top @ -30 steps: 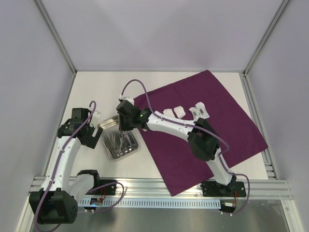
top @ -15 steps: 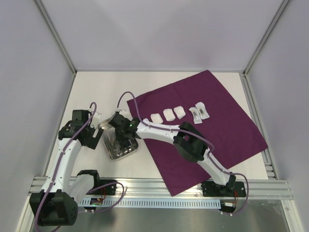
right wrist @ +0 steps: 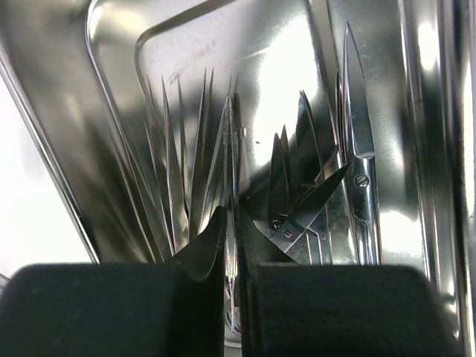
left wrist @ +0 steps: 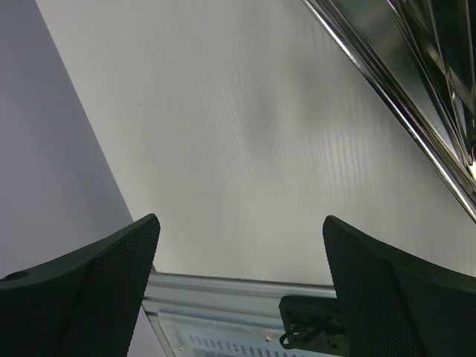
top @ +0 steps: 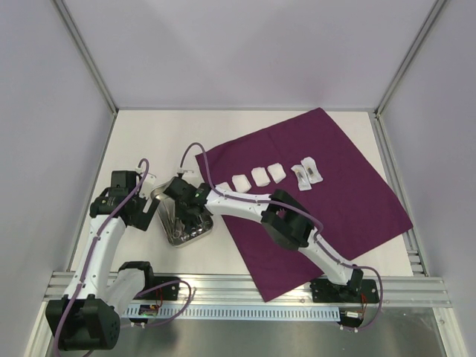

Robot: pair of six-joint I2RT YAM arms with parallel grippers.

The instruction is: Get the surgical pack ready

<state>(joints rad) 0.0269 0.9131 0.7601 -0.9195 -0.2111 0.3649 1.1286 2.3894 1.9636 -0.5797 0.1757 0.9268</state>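
- On the right half of the worktop lies the dark purple cloth (top: 349, 193), flat and turned cornerwise. One corner points to the far edge and another lies over the near-edge rail.
- A row of four white gauze pads (top: 260, 175) sits on the cloth's left part, and two further white pieces lie just to their right, apart from the row.
- The steel tray (top: 175, 242) stands off the cloth, just beside its left corner, toward the worktop's left edge.
- The right arm stretches across the cloth, and the right tool (right wrist: 229, 216) is down inside the tray, its fingers pressed together and pinching a slim instrument (right wrist: 230, 149) that runs up between them.
- Scissors (right wrist: 358, 175) and other pointed steel instruments lie on the tray floor beside that grip.
- The left tool (left wrist: 238, 223) is spread wide over bare worktop, holding nothing, with the tray's rim just beside it.
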